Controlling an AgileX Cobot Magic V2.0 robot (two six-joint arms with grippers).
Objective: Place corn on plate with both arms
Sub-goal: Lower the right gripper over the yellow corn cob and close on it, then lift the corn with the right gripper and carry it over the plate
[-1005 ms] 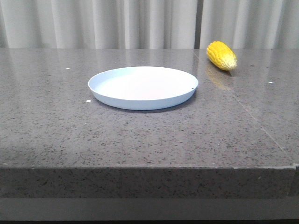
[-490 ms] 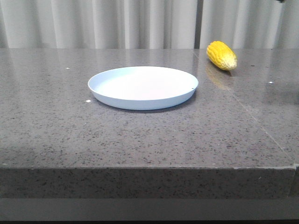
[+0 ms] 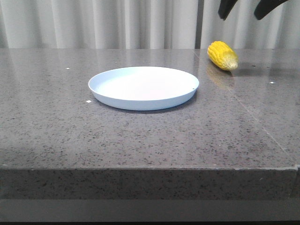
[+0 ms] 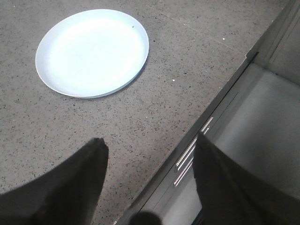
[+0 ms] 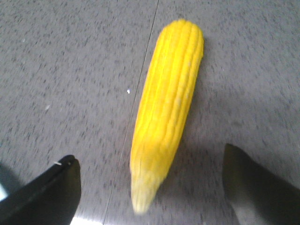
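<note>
Soft, even light falls from above on the polished grey speckled stone counter [image 3: 140,136], which mirrors the pale curtains at its far edge and a faint yellow gleam beside the bright yellow corn cob [image 3: 222,55]. The round pale blue-white plate [image 3: 140,101] casts a thin dark shadow under its near rim. The right wrist view is motion-blurred, the cob's kernels [image 5: 168,108] smeared and the dark jaws soft-edged; the left wrist view is sharper.

One corn [image 3: 222,55], one plate [image 3: 143,87], and two grippers: right [image 3: 246,10], left [image 4: 150,150].
</note>
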